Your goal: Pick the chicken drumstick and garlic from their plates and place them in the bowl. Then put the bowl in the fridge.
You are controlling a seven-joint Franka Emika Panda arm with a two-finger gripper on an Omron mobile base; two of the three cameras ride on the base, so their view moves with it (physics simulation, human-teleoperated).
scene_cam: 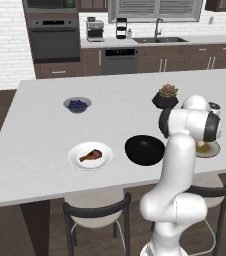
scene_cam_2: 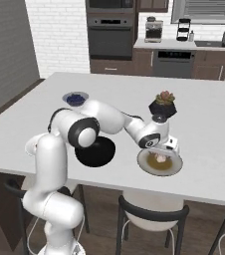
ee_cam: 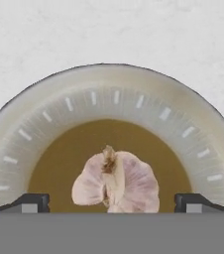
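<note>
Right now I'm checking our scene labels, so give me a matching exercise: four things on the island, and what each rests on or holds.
Things:
1. chicken drumstick
2. garlic
3. black bowl
4. small grey bowl

Descriptions:
A. holds blueberries
B. on the tan-centred plate, between the open gripper fingertips
C. on the plain white plate
D. holds nothing yet

Pairs: 1-C, 2-B, 3-D, 4-A
</note>
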